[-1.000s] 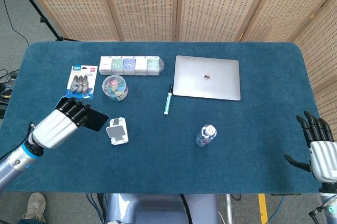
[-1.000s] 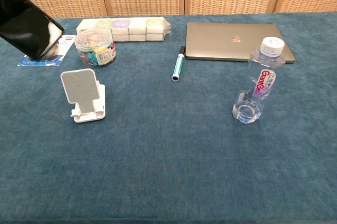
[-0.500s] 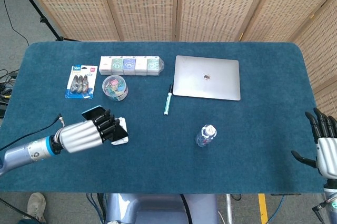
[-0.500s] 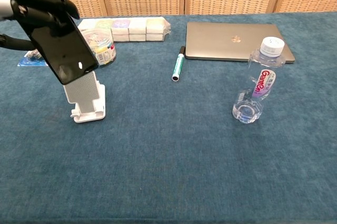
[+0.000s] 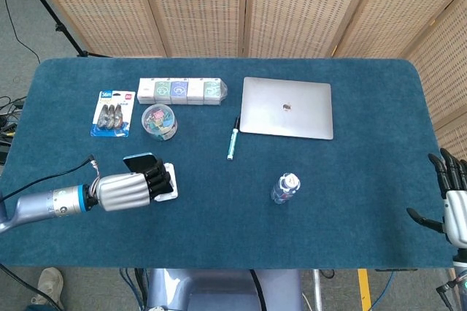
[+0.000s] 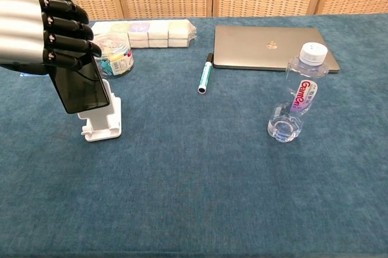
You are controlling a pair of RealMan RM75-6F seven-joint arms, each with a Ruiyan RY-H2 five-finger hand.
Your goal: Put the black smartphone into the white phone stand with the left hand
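Left hand [image 6: 45, 34] clamps the black smartphone [image 6: 82, 85] by its upper end, fingers wrapped over the top, so the lower edge stays free to drop onto the ledge of the white phone stand [image 6: 103, 126]. Phone hangs just in front of the stand's backrest, apparently not yet seated. Right hand [image 5: 452, 205] idles off the table [image 5: 350, 201] edge, fingers apart, holding nothing.

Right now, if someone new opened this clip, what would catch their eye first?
The silver-and-black left hand at the near left of the table, its fingers gripping the glossy black smartphone tilted just in front of the small white plastic phone stand. Next, the clear plastic water bottle standing alone right of centre, and the closed silver laptop behind it.
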